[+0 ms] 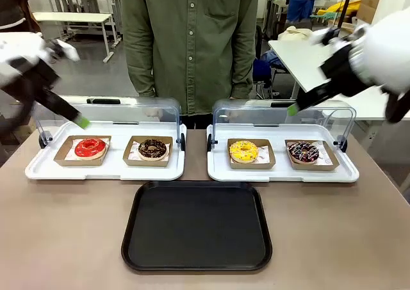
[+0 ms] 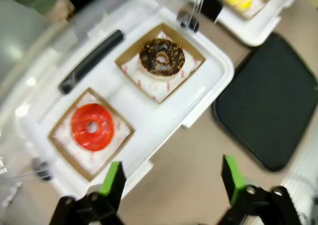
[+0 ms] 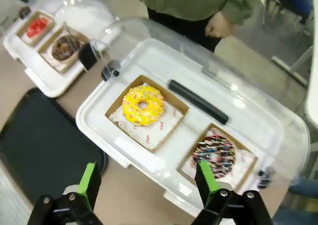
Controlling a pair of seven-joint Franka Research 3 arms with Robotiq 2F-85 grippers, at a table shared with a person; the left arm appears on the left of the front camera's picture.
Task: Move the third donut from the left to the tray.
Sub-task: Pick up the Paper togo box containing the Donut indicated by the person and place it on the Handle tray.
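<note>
Donut: the yellow donut (image 1: 243, 151) sits on its card (image 3: 175, 105) in the right white tray (image 1: 282, 175), in the slot nearer the middle. That puts it at about 1 o'clock from the tray (image 1: 197, 229). It is not yet lifted.
Card: it likely gives you an edge to pinch, so the pads need not press the icing.
Lid: the clear lid (image 1: 282, 114) stands swung up on the 12 o'clock side, leaving the donut free to a reach from above or from 6 o'clock.
Tray: it lies bare at 6 o'clock of both white trays, just beside their near rims, so your carry looks short.
Right gripper: your right gripper (image 3: 146, 171) hangs high with its jaws spread wide and nothing between them. The donut is at 11 o'clock of its fingers, which makes this the natural arm for the pick.
Left gripper: your left gripper (image 2: 172, 171) is also spread and empty. It is above the near rim of the left white tray (image 2: 218, 81), near the red donut (image 2: 92, 127), and is moving.
Person: stands at 12 o'clock, one hand (image 3: 218, 24) behind the lid and apart from the donuts.
Risk: as you descend, mind the lid and the sprinkled donut (image 3: 216, 155) at 3 o'clock of your target.
</note>
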